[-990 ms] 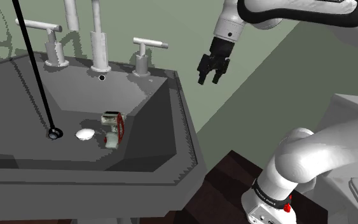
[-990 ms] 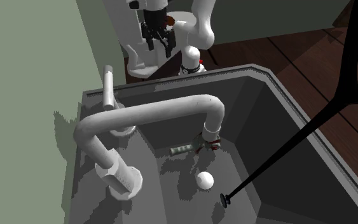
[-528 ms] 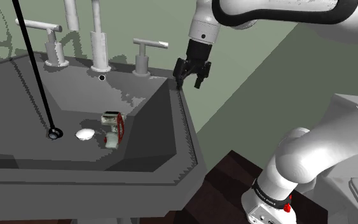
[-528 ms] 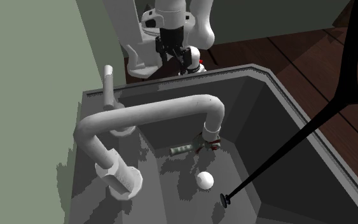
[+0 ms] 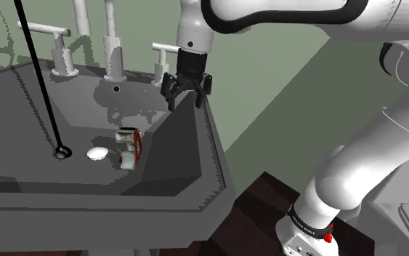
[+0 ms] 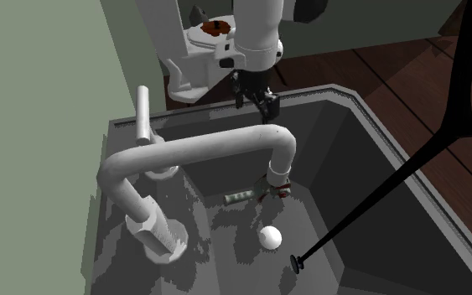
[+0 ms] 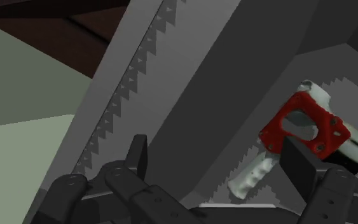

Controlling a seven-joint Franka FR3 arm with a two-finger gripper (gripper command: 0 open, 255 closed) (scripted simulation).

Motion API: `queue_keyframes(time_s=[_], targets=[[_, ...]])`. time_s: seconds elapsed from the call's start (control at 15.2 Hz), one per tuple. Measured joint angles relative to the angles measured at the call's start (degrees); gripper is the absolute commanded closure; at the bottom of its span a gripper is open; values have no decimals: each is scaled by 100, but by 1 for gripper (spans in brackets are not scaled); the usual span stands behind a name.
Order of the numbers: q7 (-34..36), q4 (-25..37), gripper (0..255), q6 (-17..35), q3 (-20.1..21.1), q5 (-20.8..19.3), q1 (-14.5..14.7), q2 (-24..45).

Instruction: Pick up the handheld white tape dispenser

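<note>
nothing i can actually read from my end. there's some tiny pale marking on the black band [image 5: 306, 227] low on the arm [image 5: 355, 174] in the shoulder view, but it's too small to make out.
</note>
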Motion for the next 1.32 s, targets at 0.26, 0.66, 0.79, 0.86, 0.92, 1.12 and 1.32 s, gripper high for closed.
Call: queue_keyframes(time_s=[0.26, 0.66, 0.79, 0.86, 0.92, 1.12, 1.32], targets=[[774, 673, 0, 24, 433, -331, 101, 873], [2003, 2182, 0, -242, 865, -1147, 572, 2534], [2334, 2749, 0, -427, 902, -1410, 815, 3062], [2391, 2812, 0, -422, 898, -1458, 856, 3160], [2414, 2796, 0, -380, 891, -1477, 868, 3201], [2454, 2650, 0, -192, 882, -1509, 880, 3259], [2463, 2440, 0, 25, 874, -1517, 866, 3269]])
